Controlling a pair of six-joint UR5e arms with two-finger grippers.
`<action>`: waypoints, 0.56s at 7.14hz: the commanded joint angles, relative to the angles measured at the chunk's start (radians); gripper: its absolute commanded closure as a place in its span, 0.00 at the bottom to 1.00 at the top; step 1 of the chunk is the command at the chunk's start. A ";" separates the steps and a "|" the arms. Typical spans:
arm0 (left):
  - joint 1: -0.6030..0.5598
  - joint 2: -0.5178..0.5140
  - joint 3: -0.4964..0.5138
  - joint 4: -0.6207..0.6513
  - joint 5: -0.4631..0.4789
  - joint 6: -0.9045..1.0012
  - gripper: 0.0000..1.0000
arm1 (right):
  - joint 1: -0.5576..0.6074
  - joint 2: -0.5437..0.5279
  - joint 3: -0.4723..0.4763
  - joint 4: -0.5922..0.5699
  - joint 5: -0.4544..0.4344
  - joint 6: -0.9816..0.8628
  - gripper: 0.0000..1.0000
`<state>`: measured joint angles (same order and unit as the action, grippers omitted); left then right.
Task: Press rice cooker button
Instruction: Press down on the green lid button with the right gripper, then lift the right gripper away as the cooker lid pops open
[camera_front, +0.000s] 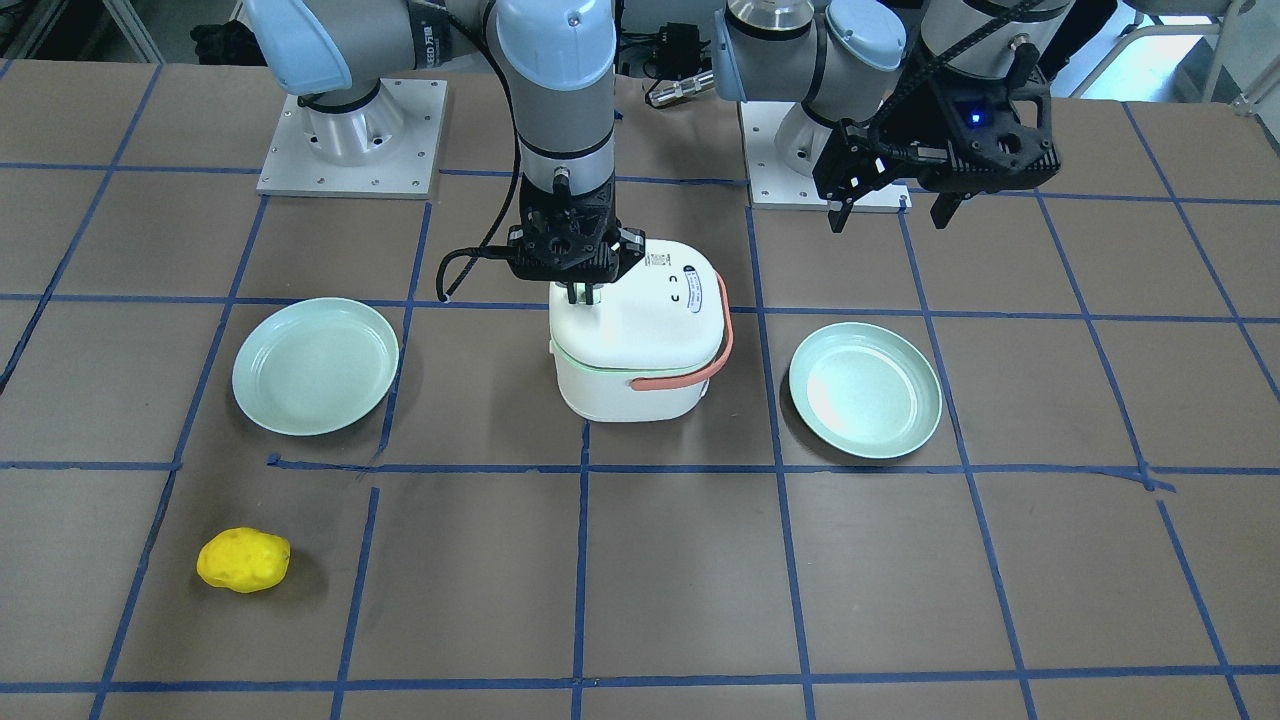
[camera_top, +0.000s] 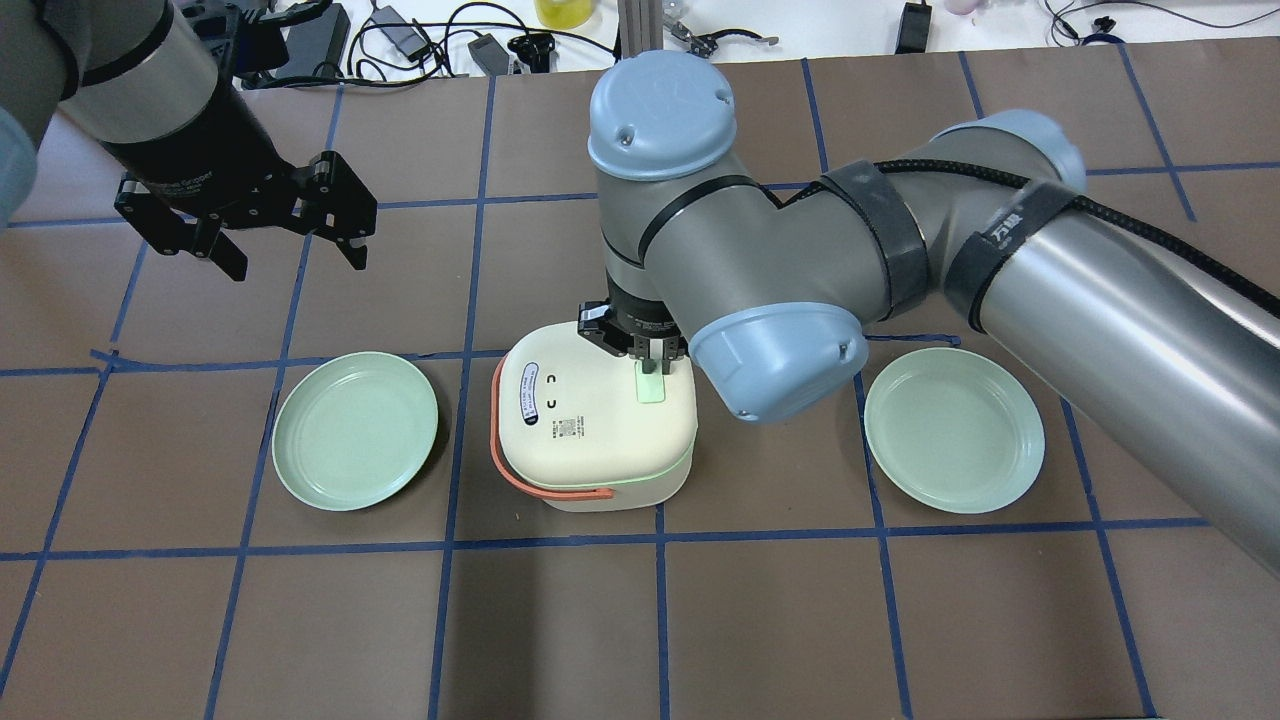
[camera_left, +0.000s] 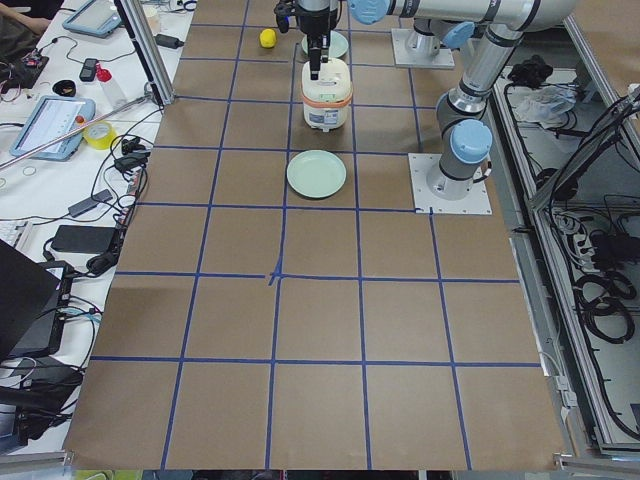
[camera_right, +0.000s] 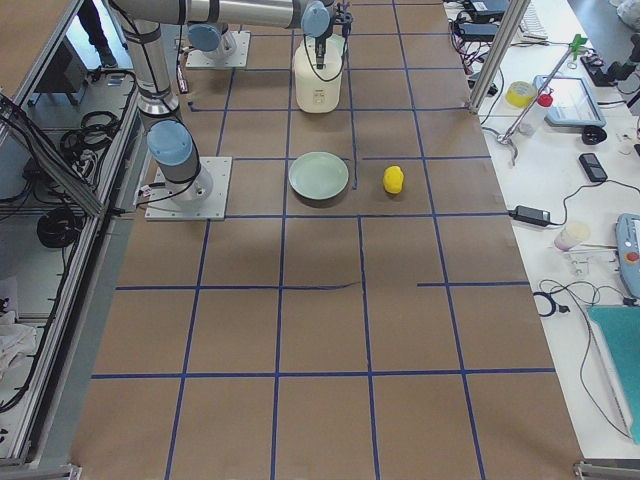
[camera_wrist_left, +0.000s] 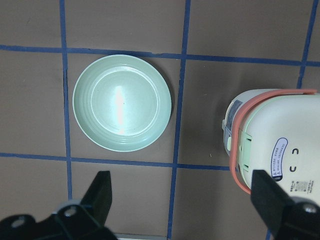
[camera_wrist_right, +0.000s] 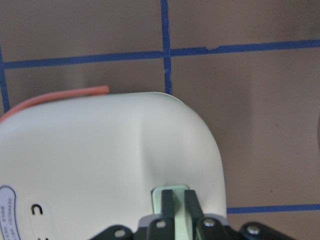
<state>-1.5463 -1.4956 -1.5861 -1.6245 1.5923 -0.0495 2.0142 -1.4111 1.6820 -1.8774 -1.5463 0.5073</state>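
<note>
A white rice cooker (camera_front: 640, 340) with an orange handle stands at the table's middle; it also shows in the overhead view (camera_top: 585, 420) and the right wrist view (camera_wrist_right: 100, 160). Its pale green button (camera_top: 651, 387) sits on the lid near one edge. My right gripper (camera_front: 583, 293) points straight down, shut, with its fingertips (camera_wrist_right: 167, 200) on the button (camera_wrist_right: 157, 191). My left gripper (camera_front: 890, 212) is open and empty, hovering well above the table off to the side of the cooker (camera_wrist_left: 280, 145); it also shows in the overhead view (camera_top: 297, 262).
Two pale green plates (camera_front: 315, 365) (camera_front: 865, 390) lie on either side of the cooker. A yellow lumpy object (camera_front: 243, 560) lies toward the operators' side. Blue tape lines grid the brown table. Cables and devices lie beyond the far edge.
</note>
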 joint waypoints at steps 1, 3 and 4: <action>0.000 0.000 0.000 0.000 0.000 -0.001 0.00 | -0.024 -0.017 -0.077 0.146 -0.009 -0.009 0.00; 0.000 0.000 0.000 0.000 0.000 -0.001 0.00 | -0.105 -0.019 -0.174 0.234 -0.049 -0.101 0.00; 0.000 0.000 0.000 0.000 0.000 -0.001 0.00 | -0.141 -0.019 -0.218 0.260 -0.052 -0.192 0.00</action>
<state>-1.5462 -1.4956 -1.5861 -1.6245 1.5923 -0.0502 1.9215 -1.4287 1.5225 -1.6601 -1.5897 0.4126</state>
